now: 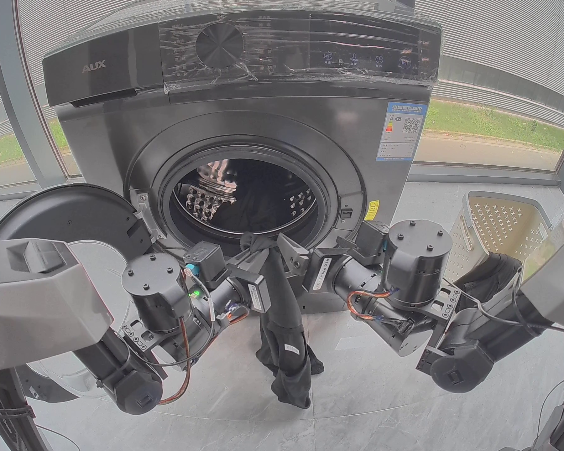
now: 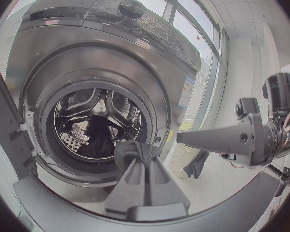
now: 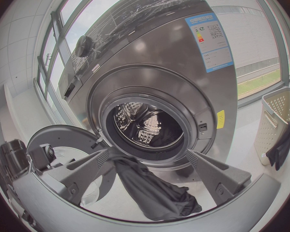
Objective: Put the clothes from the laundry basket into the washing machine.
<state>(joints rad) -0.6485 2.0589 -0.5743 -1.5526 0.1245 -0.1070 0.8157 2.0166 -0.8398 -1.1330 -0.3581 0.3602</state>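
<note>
**Garment pinched at the washer mouth**

Pinches a dark garment (image 1: 285, 339) in the left tool (image 1: 257, 253), closed tight on a bunched top fold. Holds that fold just in front of the lower lip of the washer (image 1: 232, 120) opening. Lets the rest hang straight down, with the bottom end clear of the floor (image 1: 388, 402).

Sets the right tool (image 3: 146, 154) just beside the left one, on the garment's other side. Spreads its fingers (image 3: 96, 165) wide and grips nothing. Frames the hanging garment between them in the right wrist view. Cannot tell whether either finger touches the fabric.

Faces the round opening straight on from both wrist views, with the drum (image 2: 96, 120) directly beyond the pinched fold. Holds a dark heap of cloth (image 2: 98, 142) low inside the drum.

Leaves the door (image 1: 62, 214) swung fully open on the washer's left side, behind the left arm.

Places the basket (image 1: 501, 227) on the floor to the right of the washer, well apart from both tools. Carries a second garment (image 1: 489, 277), also dark, draped over the basket's near rim and hanging down its outer wall.
</note>
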